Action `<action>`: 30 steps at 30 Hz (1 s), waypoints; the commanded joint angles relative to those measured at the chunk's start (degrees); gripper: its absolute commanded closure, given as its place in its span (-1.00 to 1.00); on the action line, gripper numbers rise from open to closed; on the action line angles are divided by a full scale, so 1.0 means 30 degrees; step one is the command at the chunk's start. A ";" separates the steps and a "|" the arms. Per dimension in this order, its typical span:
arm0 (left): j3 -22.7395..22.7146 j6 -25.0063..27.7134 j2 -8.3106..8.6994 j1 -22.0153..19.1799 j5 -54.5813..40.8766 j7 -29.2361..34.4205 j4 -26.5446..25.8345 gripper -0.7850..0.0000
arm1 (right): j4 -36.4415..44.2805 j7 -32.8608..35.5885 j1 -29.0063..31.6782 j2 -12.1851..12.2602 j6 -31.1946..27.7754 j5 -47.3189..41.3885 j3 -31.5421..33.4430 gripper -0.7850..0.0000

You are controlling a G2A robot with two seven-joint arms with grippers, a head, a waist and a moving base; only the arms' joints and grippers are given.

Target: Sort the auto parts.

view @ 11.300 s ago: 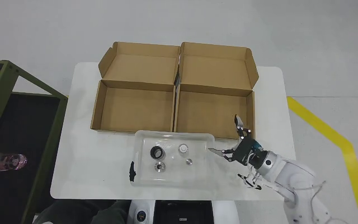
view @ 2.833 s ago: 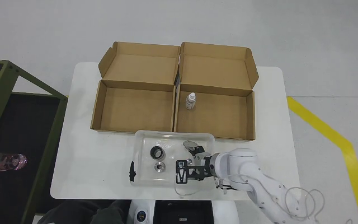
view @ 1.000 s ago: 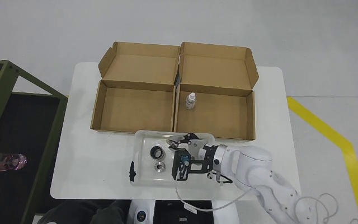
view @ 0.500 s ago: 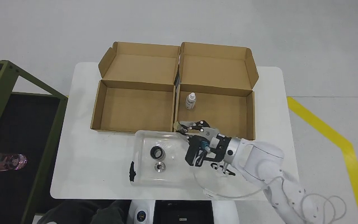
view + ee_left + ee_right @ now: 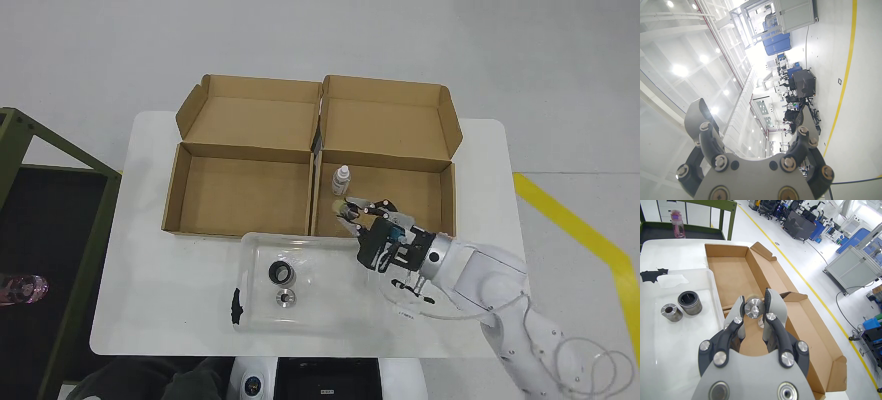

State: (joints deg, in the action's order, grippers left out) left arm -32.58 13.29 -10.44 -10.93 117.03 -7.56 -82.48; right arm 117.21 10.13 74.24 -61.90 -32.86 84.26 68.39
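My right gripper (image 5: 352,212) (image 5: 754,306) is shut on a small silver round part (image 5: 753,309). It hangs over the front left corner of the right cardboard box (image 5: 400,205). A small white bottle (image 5: 341,180) stands upright in that box, just beyond the gripper. The clear plastic tray (image 5: 310,238) in front of the boxes holds a black ringed bearing (image 5: 280,273) (image 5: 689,302) and a grey metal cylinder (image 5: 288,296) (image 5: 671,313). The left cardboard box (image 5: 240,195) has nothing in it. My left gripper (image 5: 751,111) is open, holding nothing, with the room's ceiling behind it.
Both boxes have their lids folded back toward the far edge of the white table (image 5: 140,250). A black tape scrap (image 5: 236,305) sticks to the tray's front left corner. A green cart (image 5: 30,230) with a pink bottle (image 5: 678,224) stands left of the table.
My right gripper took the small silver part out of the tray, then carried it up and away over the right box's front wall. The white bottle arrived in that box earlier.
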 commanded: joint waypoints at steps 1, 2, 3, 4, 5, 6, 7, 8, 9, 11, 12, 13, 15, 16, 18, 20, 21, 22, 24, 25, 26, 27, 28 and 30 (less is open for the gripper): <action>0.0000 0.0000 0.0000 0.0000 0.0000 0.0000 -0.0001 -1.00 | -0.0293 0.0046 -0.0134 -0.0011 0.0079 -0.0224 0.0132 1.00; 0.0000 0.0000 0.0000 0.0000 0.0000 0.0000 -0.0001 -1.00 | -0.0505 0.0134 -0.0217 -0.0019 0.0137 -0.0359 0.0193 1.00; 0.0000 0.0000 0.0000 0.0000 0.0000 0.0000 -0.0001 -1.00 | -0.0713 0.0335 -0.0287 -0.0034 0.0237 -0.0566 0.0223 1.00; 0.0000 0.0000 0.0000 0.0000 0.0000 0.0000 -0.0001 -1.00 | -0.0893 0.0494 -0.0406 -0.0050 0.0253 -0.0767 0.0233 1.00; 0.0000 0.0000 0.0000 0.0000 0.0000 0.0000 -0.0001 -1.00 | -0.1179 0.0662 -0.0564 -0.0062 0.0181 -0.0986 0.0243 1.00; 0.0000 0.0000 0.0000 0.0000 0.0000 0.0000 -0.0001 -1.00 | -0.1512 0.0804 -0.0723 -0.0083 0.0077 -0.1401 0.0235 1.00; 0.0000 0.0000 0.0000 0.0000 0.0000 0.0000 -0.0001 -1.00 | -0.1812 0.1045 -0.0917 -0.0100 -0.0057 -0.1770 0.0231 1.00; 0.0000 0.0000 0.0000 0.0000 0.0000 0.0000 -0.0001 -1.00 | -0.2067 0.1350 -0.1134 -0.0113 -0.0294 -0.2079 0.0184 1.00; 0.0000 0.0000 0.0000 0.0000 0.0000 0.0000 -0.0001 -1.00 | -0.2304 0.1520 -0.1349 -0.0138 -0.0341 -0.2473 0.0172 1.00; 0.0000 0.0000 0.0000 0.0000 0.0000 0.0000 -0.0001 -1.00 | -0.2757 0.1935 -0.1744 -0.0178 -0.0503 -0.3015 0.0079 1.00; 0.0000 0.0000 0.0000 0.0000 0.0000 0.0000 -0.0001 -1.00 | -0.2966 0.2099 -0.1944 -0.0195 -0.0546 -0.3200 0.0053 1.00; 0.0000 0.0000 0.0000 0.0000 0.0000 0.0000 -0.0001 -1.00 | -0.3157 0.2256 -0.2108 -0.0213 -0.0540 -0.3384 0.0023 1.00; 0.0000 0.0000 0.0000 0.0000 0.0000 0.0000 -0.0001 -1.00 | -0.3520 0.2598 -0.2421 -0.0241 -0.0585 -0.3606 -0.0053 1.00; 0.0000 0.0000 0.0000 0.0000 0.0000 0.0000 -0.0001 -1.00 | -0.3735 0.2766 -0.2575 -0.0256 -0.0599 -0.3704 -0.0096 1.00; 0.0000 0.0000 0.0000 0.0000 0.0000 0.0000 -0.0001 -1.00 | -0.4165 0.3148 -0.2903 -0.0285 -0.0660 -0.3824 -0.0220 1.00; 0.0000 0.0000 0.0000 0.0000 0.0000 0.0000 -0.0001 -1.00 | -0.4630 0.3522 -0.3283 -0.0314 -0.0677 -0.3806 -0.0341 1.00; 0.0000 0.0000 0.0000 0.0000 0.0000 0.0000 -0.0001 -1.00 | -0.4842 0.3722 -0.3468 -0.0330 -0.0629 -0.3739 -0.0399 1.00; 0.0000 0.0000 0.0000 0.0000 0.0000 0.0000 -0.0001 -1.00 | -0.5028 0.3832 -0.3639 -0.0347 -0.0573 -0.3714 -0.0449 1.00; 0.0000 0.0000 0.0000 0.0000 0.0000 0.0000 -0.0001 -1.00 | -0.5458 0.4106 -0.3936 -0.0375 -0.0390 -0.3620 -0.0501 1.00; 0.0000 0.0000 0.0000 0.0000 0.0000 0.0000 -0.0001 -1.00 | -0.5656 0.4201 -0.4084 -0.0389 -0.0362 -0.3620 -0.0530 1.00; 0.0000 0.0000 0.0000 0.0000 0.0000 0.0000 -0.0001 -1.00 | -0.5871 0.4303 -0.4231 -0.0400 -0.0377 -0.3618 -0.0562 1.00; 0.0000 0.0000 0.0000 0.0000 0.0000 0.0000 -0.0001 -1.00 | -0.6041 0.4456 -0.4380 -0.0410 -0.0406 -0.3585 -0.0605 1.00; 0.0000 0.0000 0.0000 0.0000 0.0000 0.0000 -0.0001 -1.00 | -0.6203 0.4605 -0.4519 -0.0421 -0.0440 -0.3585 -0.0654 1.00; 0.0000 0.0000 0.0000 0.0000 0.0000 0.0000 -0.0001 -1.00 | -0.6639 0.4985 -0.4865 -0.0447 -0.0612 -0.3581 -0.0794 1.00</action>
State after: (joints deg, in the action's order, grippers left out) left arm -32.58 13.29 -10.44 -10.93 117.03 -7.56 -82.48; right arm 97.85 24.57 60.11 -63.21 -34.46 73.51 66.19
